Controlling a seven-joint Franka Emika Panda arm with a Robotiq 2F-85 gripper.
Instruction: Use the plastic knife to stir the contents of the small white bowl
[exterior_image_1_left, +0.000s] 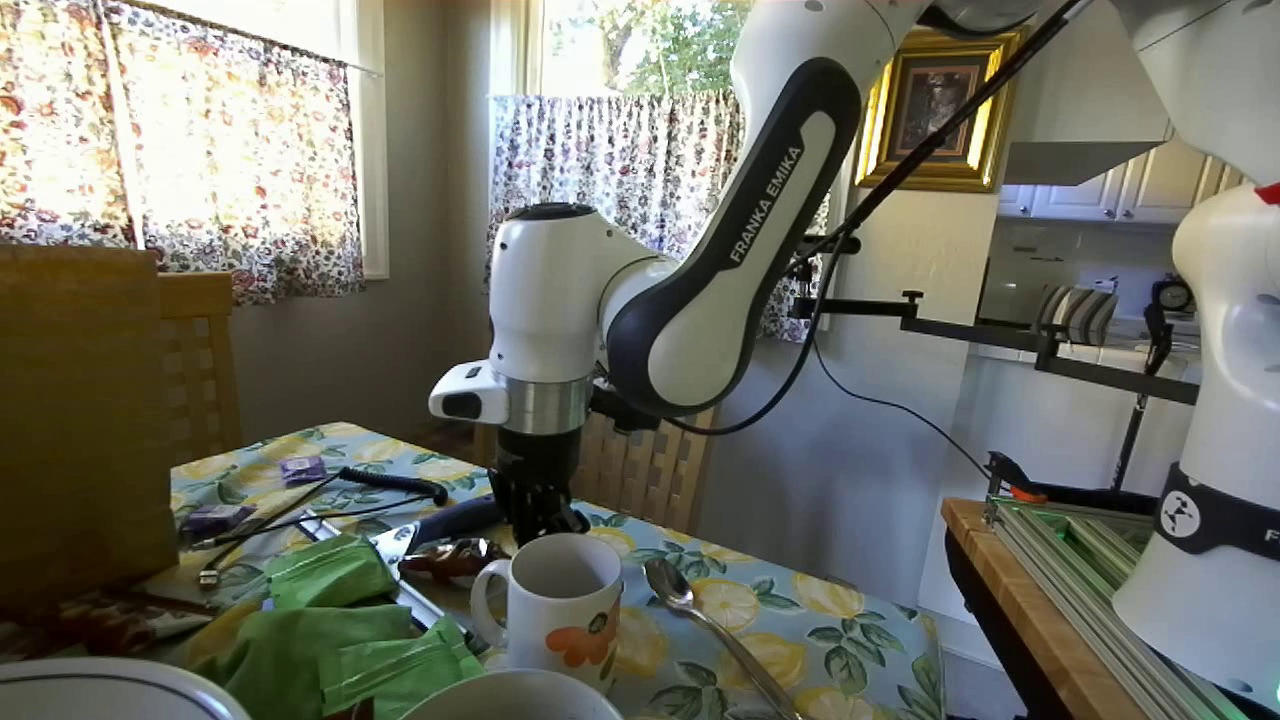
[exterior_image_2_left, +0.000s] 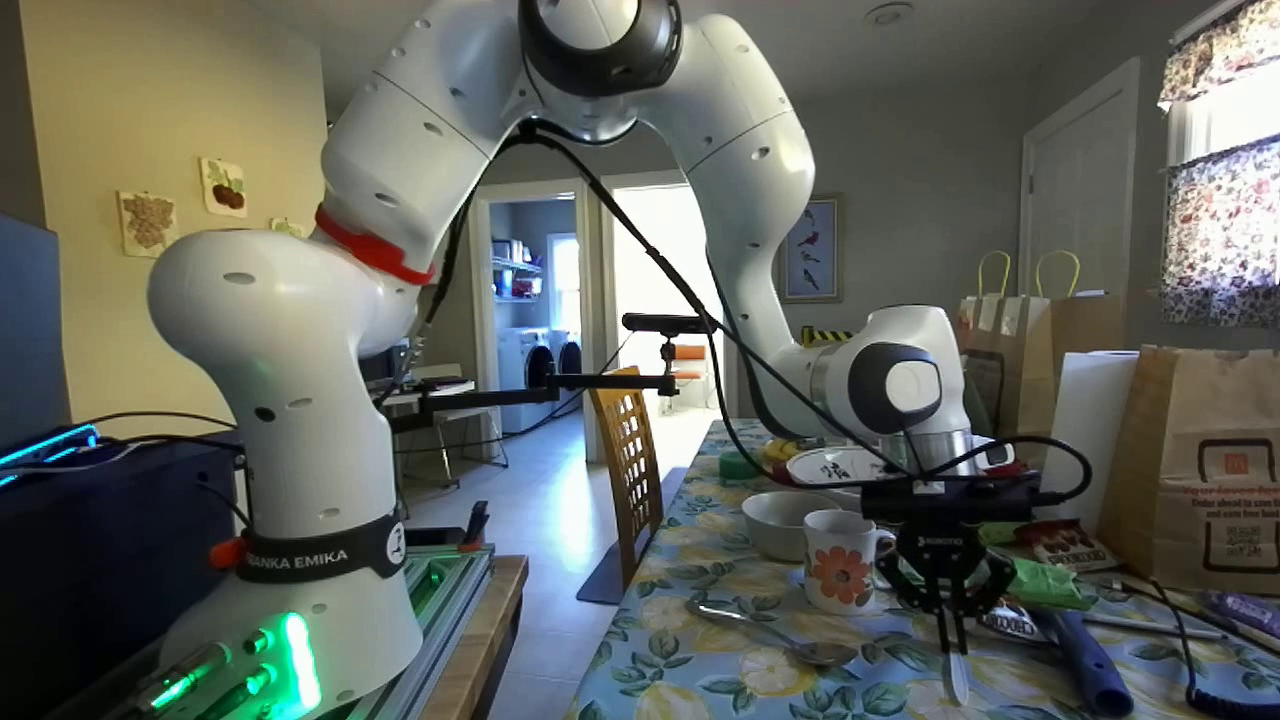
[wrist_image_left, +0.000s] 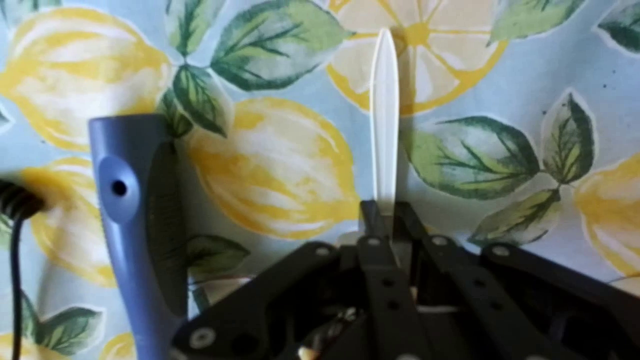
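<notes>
My jaws are nearly closed, pinching the white plastic knife (wrist_image_left: 385, 120), so the grasp looks done. The small white bowl (exterior_image_2_left: 772, 536) stands near the floral mug (exterior_image_2_left: 840, 577), well apart from the knife; carrying, dipping and stirring remain.

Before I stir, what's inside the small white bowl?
Only some pale inner wall of the small white bowl shows in both exterior views. Its bottom, and anything there, is hidden by its near side or cut off by the picture's edge.

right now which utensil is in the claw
The white plastic knife, sticking out from the claw; the metal spoon and blue-handled tool both lie clear of it.
</notes>
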